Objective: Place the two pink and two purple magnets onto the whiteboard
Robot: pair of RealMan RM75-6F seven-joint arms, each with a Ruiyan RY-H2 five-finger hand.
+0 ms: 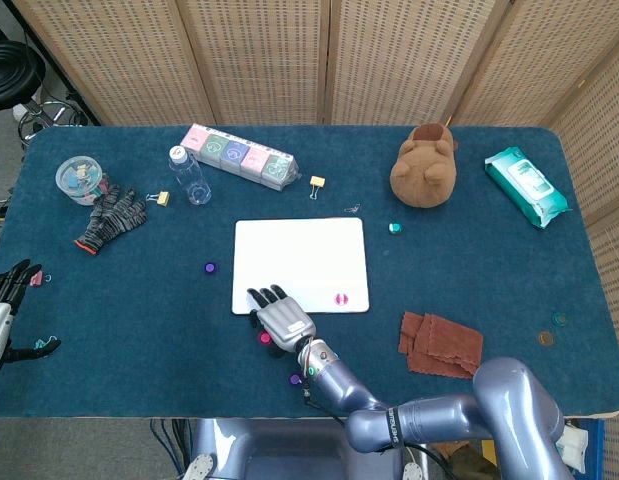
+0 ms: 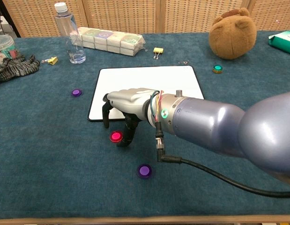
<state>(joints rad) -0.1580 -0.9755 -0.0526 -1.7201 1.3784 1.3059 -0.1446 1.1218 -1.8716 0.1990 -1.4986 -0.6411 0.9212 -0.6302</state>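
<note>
The whiteboard [image 1: 299,250] [image 2: 149,79] lies mid-table with one pink magnet [image 1: 341,298] on its near right corner. A second pink magnet [image 1: 265,338] [image 2: 116,136] lies on the cloth just in front of the board. My right hand [image 1: 281,320] [image 2: 128,108] hovers over it, fingers pointing down; one fingertip [image 2: 127,139] stands right beside it, and nothing is held. One purple magnet [image 1: 210,268] [image 2: 77,93] sits left of the board, another [image 1: 296,379] [image 2: 144,170] near the front edge. My left hand [image 1: 11,283] is at the far left edge, fingers spread.
A water bottle [image 1: 189,175], a pack of boxes [image 1: 239,155], a grey glove [image 1: 111,218] and a jar [image 1: 79,178] stand at the back left. A plush bear [image 1: 425,165], a wipes pack [image 1: 527,185], a brown cloth [image 1: 441,345] and a green magnet [image 1: 394,228] lie on the right.
</note>
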